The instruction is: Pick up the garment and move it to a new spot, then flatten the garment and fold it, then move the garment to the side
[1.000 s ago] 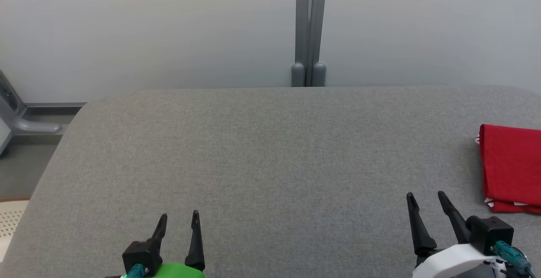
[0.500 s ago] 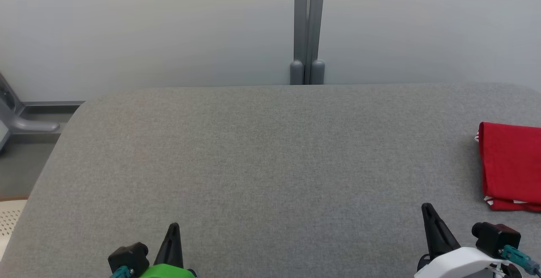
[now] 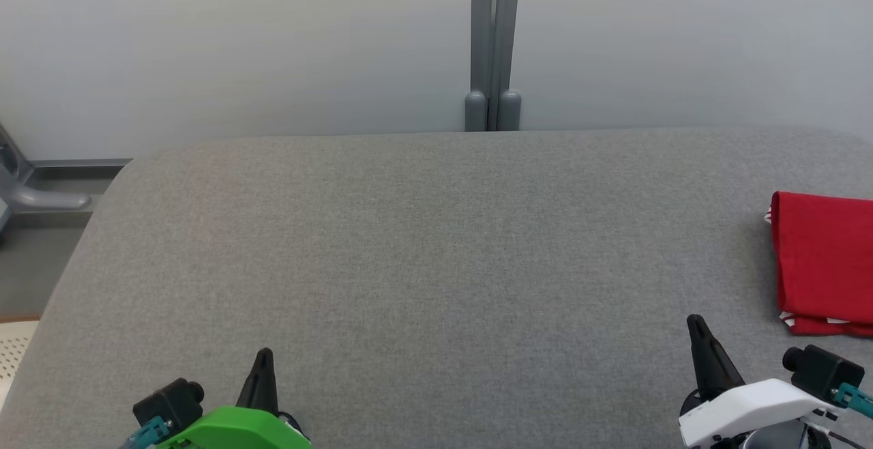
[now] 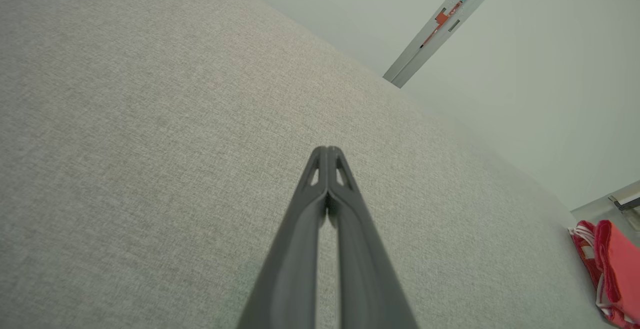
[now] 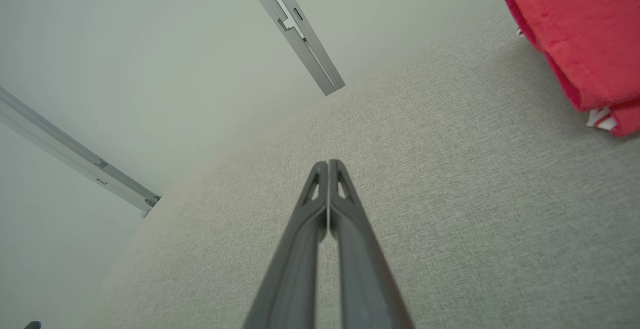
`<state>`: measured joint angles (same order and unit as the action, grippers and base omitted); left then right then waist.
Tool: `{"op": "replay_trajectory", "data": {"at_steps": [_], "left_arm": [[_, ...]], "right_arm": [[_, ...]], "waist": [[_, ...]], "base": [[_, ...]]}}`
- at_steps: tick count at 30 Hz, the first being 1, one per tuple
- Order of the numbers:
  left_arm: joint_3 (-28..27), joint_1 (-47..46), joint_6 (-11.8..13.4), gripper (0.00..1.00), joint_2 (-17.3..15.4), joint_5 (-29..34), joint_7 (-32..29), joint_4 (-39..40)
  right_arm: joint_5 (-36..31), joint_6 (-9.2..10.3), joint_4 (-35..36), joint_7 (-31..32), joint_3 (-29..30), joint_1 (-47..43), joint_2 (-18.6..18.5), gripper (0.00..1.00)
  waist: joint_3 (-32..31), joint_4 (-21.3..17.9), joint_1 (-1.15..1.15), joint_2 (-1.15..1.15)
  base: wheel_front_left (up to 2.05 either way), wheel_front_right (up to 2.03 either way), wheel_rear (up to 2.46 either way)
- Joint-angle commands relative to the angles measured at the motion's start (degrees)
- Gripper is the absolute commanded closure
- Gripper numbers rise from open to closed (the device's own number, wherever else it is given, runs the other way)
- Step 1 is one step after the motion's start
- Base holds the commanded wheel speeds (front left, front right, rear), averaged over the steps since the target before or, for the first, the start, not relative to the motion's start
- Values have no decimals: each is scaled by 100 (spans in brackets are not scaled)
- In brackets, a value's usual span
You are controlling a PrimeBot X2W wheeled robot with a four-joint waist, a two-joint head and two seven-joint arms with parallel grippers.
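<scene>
The garment [image 3: 825,261] is red with a white-striped trim and lies folded at the right edge of the grey table [image 3: 436,244]. The same garment [image 5: 580,34] fills the upper right of the right wrist view, and the garment [image 4: 610,274] sits at the far right in the left wrist view. My left gripper [image 3: 264,360] is at the lower left, shut on nothing. My right gripper [image 3: 697,329] is at the lower right, left of the garment and apart from it, also shut with nothing held. Left gripper [image 4: 327,151] and right gripper [image 5: 328,164] tips meet over bare cloth.
A grey metal post [image 3: 492,46] stands against the pale wall behind the table. A grey frame foot [image 3: 41,198] rests on the floor at the far left, and a pale perforated surface [image 3: 13,353] peeks in at the left edge.
Both grippers went from open to shut, holding nothing, and shifted only slightly. The whole picture shifted slightly as the camera moved; the garment stayed where it lies.
</scene>
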<state>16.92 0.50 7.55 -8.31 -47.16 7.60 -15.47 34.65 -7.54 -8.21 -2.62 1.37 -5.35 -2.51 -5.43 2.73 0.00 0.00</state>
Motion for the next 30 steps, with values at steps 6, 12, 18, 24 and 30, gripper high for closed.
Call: {"op": "replay_trajectory", "data": {"at_steps": [6,12,18,24,30], "left_arm": [[-284,-248,-174,100,43,-527,-144,72],[-473,-289,-297,100,88,-897,-256,88],[-650,-336,-416,100,126,-1246,-363,99],[-816,-372,-526,100,163,-1574,-466,109],[-976,-406,-630,100,202,-1887,-563,115]], "right_arm": [[647,2,-3,97,76,261,-24,100],[1116,3,-55,173,116,353,-27,100],[1558,3,-104,248,156,437,-29,100],[1977,3,-151,313,195,510,-31,100],[2371,4,-193,376,230,580,-34,100]], "waist": [[36,-18,0,0],[69,-34,0,0],[102,-50,0,0],[134,-66,0,0],[167,-82,0,0]], "base": [[0,0,0],[0,0,0],[0,0,0],[0,0,0],[0,0,0]]}}
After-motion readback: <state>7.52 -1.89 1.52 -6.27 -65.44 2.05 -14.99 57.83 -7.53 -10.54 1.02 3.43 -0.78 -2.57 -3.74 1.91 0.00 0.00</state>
